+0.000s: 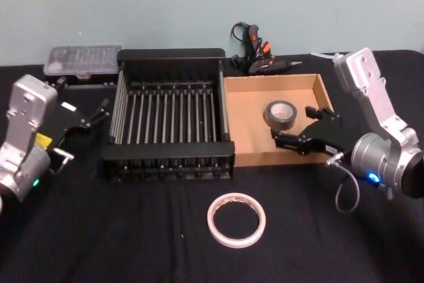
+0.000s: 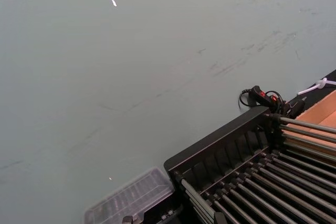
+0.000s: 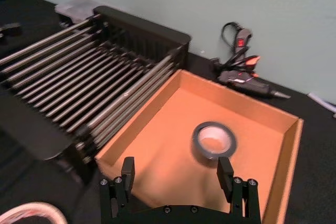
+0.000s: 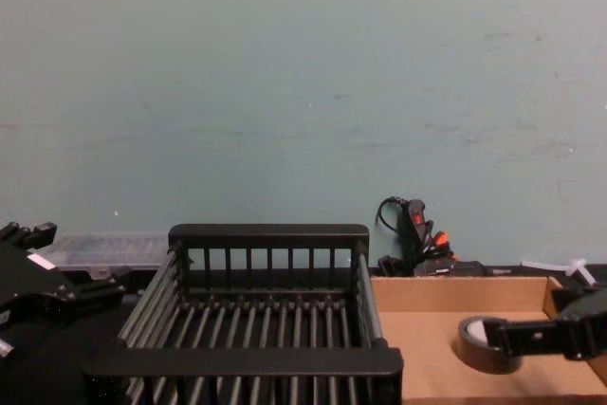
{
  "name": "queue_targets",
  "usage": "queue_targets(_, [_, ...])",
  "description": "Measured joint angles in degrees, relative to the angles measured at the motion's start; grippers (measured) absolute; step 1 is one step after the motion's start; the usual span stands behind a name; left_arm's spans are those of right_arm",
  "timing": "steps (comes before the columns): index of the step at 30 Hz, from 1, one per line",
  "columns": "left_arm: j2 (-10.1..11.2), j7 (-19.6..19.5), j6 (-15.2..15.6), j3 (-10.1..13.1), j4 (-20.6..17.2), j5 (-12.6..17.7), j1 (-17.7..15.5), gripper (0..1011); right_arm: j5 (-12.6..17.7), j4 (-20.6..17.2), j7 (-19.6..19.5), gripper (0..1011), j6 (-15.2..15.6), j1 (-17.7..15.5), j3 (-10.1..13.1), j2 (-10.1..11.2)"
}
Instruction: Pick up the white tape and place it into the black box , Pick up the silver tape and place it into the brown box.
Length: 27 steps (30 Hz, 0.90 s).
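Just ahead of the right gripper (image 1: 311, 127), lying flat on the floor of the brown box (image 1: 246, 144): the silver tape (image 1: 281, 113), core up. Sitting free, apart from both fingers, so by the look of it already delivered rather than waiting to be lifted. Hovering over the box's near right corner with jaws spread wide and holding nothing, as the right wrist view makes plain, the roll framed between and beyond the two fingertips (image 3: 127, 167).

On the near side and to the left of those jaws, on the bare dark surface (image 1: 132, 243) in front of both containers: the white tape (image 1: 236, 219), lying flat and untouched. Standing empty just left of the brown box, walls touching or nearly so: the black box (image 1: 169, 56), waiting for that roll.

Off to the left of the black box, hanging above the surface: the left gripper (image 1: 93, 116), jaws looking parted and empty. Well placed, probably, for neither roll yet; white tape lying closer to the right jaws.
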Motion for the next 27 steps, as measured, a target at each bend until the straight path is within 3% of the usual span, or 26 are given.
queue_targets(13, [0.0, 0.0, 0.0, 0.0, 0.0, 0.0, 0.0, 1001, 2.1, -6.2, 0.4, 1002, 6.0, -4.3, -2.2, 1.8])
queue_targets(27, [0.0, 0.0, 0.0, 0.0, 0.0, 0.0, 0.0, 1001, 2.7, -7.3, 0.7, 1002, 8.3, -6.2, -5.3, 3.0])
